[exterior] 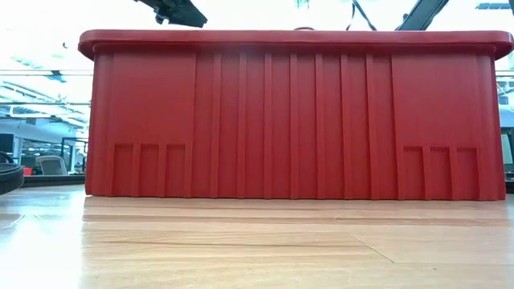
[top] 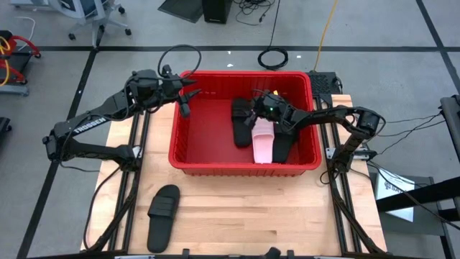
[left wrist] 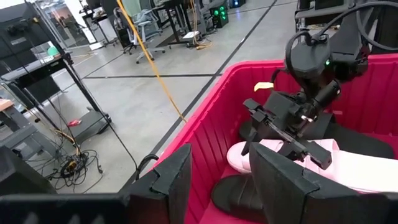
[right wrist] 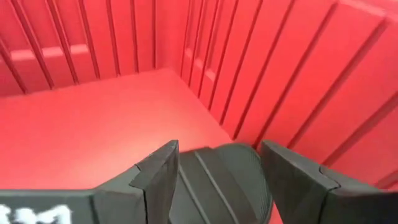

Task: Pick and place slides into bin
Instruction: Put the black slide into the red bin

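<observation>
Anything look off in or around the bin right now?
Nothing damaged or spilled. The slides in the bin lie in a loose heap, the pink slide overlapping black ones. One black slide remains on the table. The right hand hangs open over the heap; the left hand is at the bin's far-left corner.

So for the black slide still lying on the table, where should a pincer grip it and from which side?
Probably the wide strap of the black slide, taken from straight above. It lies flat, sole down, on the table, with the strap arching over the sole as its only raised part. The left pincer is on that side.
</observation>
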Robot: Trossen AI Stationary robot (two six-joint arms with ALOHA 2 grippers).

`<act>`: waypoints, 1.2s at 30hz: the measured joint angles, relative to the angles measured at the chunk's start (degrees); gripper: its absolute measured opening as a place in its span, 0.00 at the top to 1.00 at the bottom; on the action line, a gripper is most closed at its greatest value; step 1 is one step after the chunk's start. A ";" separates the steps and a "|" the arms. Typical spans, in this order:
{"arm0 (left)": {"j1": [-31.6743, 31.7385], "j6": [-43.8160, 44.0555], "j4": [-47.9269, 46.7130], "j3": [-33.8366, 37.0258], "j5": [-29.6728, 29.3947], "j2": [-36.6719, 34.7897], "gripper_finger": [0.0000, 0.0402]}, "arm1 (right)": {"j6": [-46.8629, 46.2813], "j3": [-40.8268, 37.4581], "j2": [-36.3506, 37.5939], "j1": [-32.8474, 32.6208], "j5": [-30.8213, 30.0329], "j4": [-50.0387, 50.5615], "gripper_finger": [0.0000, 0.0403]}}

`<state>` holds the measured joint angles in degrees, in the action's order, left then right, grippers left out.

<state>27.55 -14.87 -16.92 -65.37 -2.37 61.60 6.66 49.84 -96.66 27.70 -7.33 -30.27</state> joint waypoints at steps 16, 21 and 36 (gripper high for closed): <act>-13.77 -8.99 -4.65 -0.08 0.35 -2.69 0.58 | 3.23 -0.02 7.13 -4.69 -0.01 -4.59 0.48; -21.02 -9.65 -8.11 -0.08 -6.58 -4.24 0.58 | 3.25 -0.02 11.09 -7.41 0.07 -5.10 0.48; -44.40 0.13 -20.63 -0.05 -19.00 -5.07 0.58 | 1.38 -0.02 14.82 -20.24 0.12 -6.00 0.48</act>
<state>-16.85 -14.74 -37.56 -65.43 -21.37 56.53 8.04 49.82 -81.84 7.45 -7.22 -36.27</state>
